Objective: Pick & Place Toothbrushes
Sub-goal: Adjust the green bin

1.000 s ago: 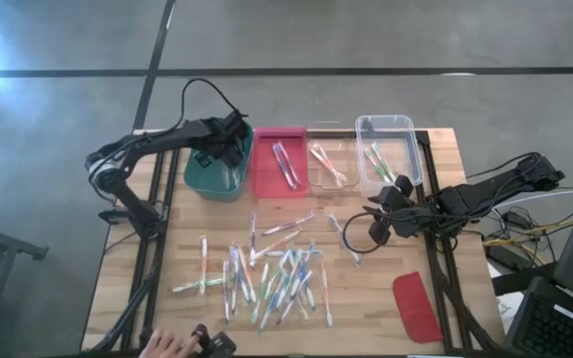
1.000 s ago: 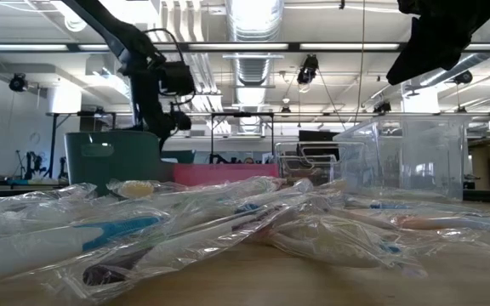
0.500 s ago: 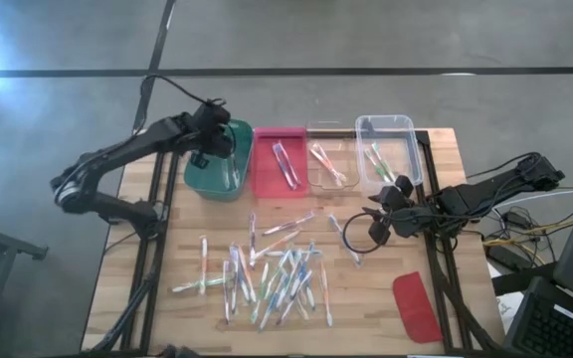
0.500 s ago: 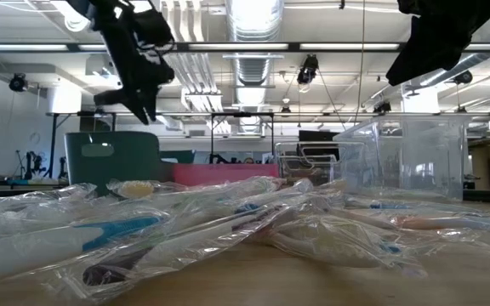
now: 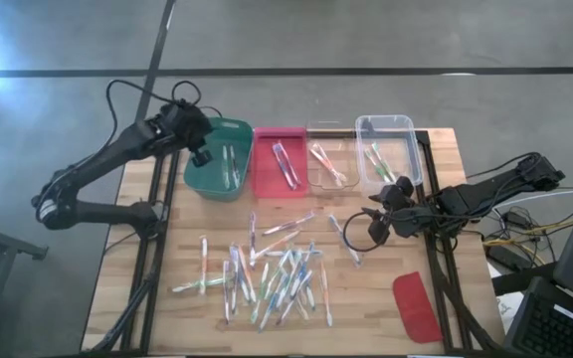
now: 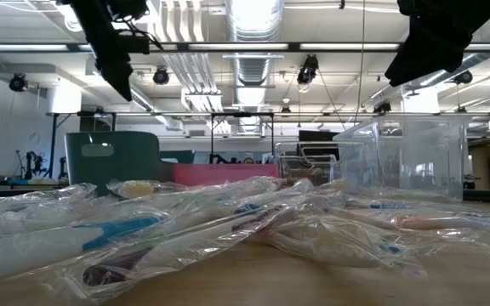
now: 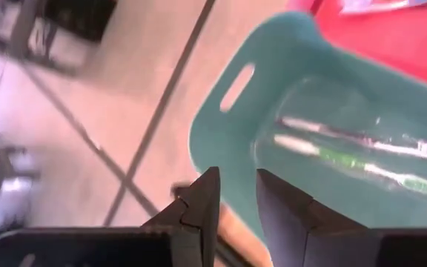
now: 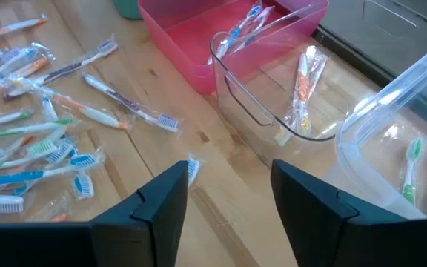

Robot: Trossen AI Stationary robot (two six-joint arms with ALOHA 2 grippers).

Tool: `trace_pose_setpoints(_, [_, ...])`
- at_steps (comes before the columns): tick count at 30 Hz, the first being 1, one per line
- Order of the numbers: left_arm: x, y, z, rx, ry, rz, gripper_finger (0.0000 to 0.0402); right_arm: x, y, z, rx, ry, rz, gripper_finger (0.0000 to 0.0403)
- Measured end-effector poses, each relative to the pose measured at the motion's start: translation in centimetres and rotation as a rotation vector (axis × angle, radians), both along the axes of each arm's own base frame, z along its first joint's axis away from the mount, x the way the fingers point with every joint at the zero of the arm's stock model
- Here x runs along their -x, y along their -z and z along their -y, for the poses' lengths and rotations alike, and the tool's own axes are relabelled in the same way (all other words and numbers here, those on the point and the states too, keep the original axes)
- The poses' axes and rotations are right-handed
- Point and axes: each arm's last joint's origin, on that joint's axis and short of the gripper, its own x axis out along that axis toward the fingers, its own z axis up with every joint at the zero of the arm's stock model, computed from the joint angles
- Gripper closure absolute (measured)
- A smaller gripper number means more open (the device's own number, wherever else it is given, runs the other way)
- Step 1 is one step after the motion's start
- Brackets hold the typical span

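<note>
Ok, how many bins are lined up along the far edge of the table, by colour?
Teal bin: 1
Red bin: 1
Clear bins: 2
Total: 4

Two wrapped toothbrushes [image 7: 362, 152] (one green-bristled) lie in a teal bin [image 7: 288, 67] beyond the left gripper [image 7: 237, 194].

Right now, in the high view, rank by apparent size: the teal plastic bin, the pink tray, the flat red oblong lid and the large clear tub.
1. Large clear tub and teal plastic bin: too alike to separate
2. Pink tray
3. Flat red oblong lid
</note>
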Motion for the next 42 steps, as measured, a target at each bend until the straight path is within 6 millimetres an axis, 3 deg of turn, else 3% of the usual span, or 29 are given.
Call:
trace_pose_setpoints(12, [1.6, 2.1, 0.3, -0.083, -0.364, -0.140, 0.0323, 0.0, 0.0, 0.0, -0.002, 0.002, 0.001, 0.0241])
trace_pose_setpoints(27, [2.5, 8.2, 1.0, 0.011, -0.399, -0.267, 0.0323, 0.0, 0.0, 0.0, -0.003, 0.002, 0.003, 0.0298])
trace_pose_setpoints(42, [2.4, 9.5, 1.3, 0.135, -0.414, -0.158, 0.0323, 0.0, 0.0, 0.0, -0.004, 0.002, 0.007, 0.0351])
